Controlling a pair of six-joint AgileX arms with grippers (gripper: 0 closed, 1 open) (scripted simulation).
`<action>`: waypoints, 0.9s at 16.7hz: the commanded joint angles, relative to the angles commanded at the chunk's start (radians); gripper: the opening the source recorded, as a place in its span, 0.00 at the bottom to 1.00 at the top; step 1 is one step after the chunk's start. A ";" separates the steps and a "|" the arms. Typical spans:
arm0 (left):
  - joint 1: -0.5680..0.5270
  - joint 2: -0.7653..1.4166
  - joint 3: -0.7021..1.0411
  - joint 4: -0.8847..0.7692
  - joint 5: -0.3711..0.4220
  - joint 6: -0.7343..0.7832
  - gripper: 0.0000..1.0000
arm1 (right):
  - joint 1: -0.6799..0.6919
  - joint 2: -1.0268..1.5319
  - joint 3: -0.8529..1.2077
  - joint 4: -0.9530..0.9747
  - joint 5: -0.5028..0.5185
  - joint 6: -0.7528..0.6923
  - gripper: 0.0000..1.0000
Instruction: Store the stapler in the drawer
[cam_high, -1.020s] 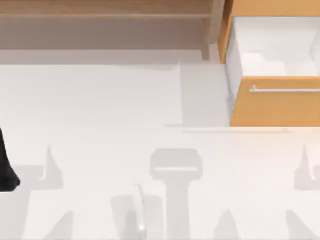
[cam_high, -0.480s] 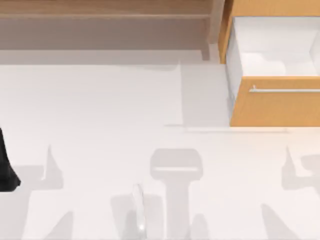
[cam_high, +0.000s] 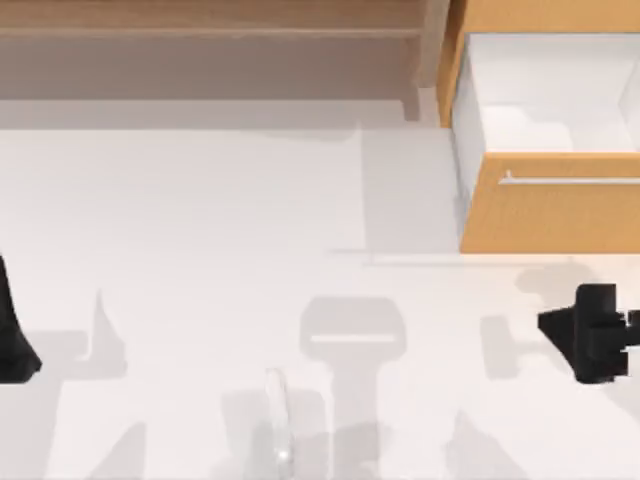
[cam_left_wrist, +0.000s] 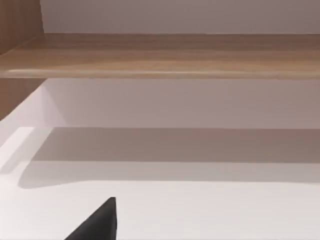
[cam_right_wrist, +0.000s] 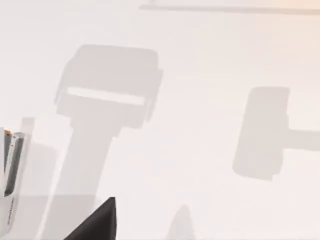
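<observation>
The drawer (cam_high: 545, 150) stands open at the far right; the stapler (cam_high: 277, 420) lies untouched on the near counter (cam_high: 200, 220); right claw (cam_high: 592, 332) hovers well apart, spread untellable; grasp and stowing remain.

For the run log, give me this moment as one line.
stapler: on table, near edge, ungrasped | drawer: open | right gripper: over table at right, below drawer front | left gripper: parked at left edge
</observation>
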 joint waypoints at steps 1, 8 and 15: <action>0.000 0.000 0.000 0.000 0.000 0.000 1.00 | 0.042 0.098 0.062 -0.059 -0.015 0.040 1.00; 0.000 0.000 0.000 0.000 0.000 0.000 1.00 | 0.339 0.760 0.540 -0.416 -0.043 0.308 1.00; 0.000 0.000 0.000 0.000 0.000 0.000 1.00 | 0.569 1.200 1.012 -0.588 0.100 0.480 1.00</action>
